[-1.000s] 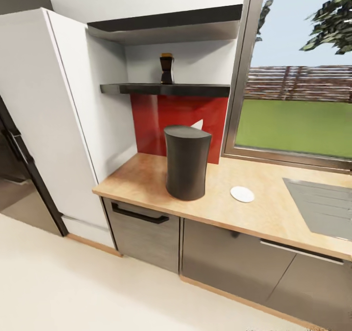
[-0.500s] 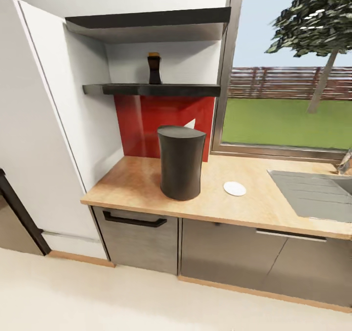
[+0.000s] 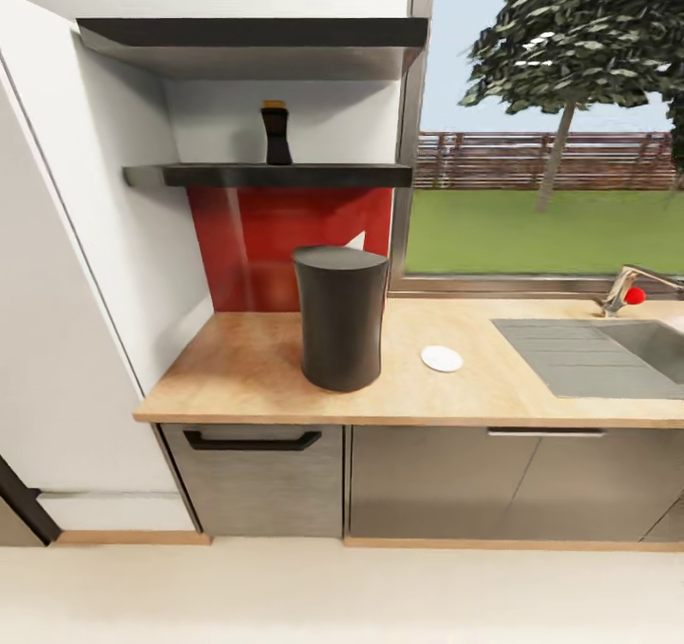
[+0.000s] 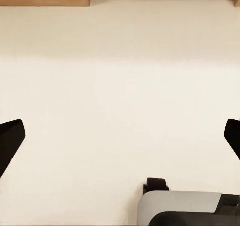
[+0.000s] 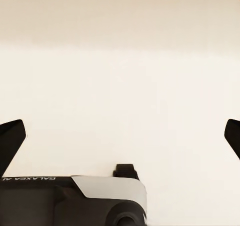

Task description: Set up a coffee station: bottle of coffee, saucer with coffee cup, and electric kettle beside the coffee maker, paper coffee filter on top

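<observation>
We see the dark matte coffee maker, a tall waisted cylinder, upright on the wooden countertop, a round white paper coffee filter flat beside it. The coffee bottle stands upright on the black shelf. Our left gripper and right gripper hang spread wide over pale floor.

Worktop: light wood grain, matt. Coffee maker: dark grey, matt, smooth, plastic-like. Paper coffee filter at its 3 o'clock: white, smooth, looks papery. Bottle of coffee on shelf: dark and glossy, tan cap; shelf black, slight sheen. Backsplash: red, glossy, reflective. Cabinet fronts: brushed metal look, black matt handle. Sink: grey matt metal; tap shiny. Floor: cream, smooth, matt. Left fingers, right fingers: black matt.
</observation>
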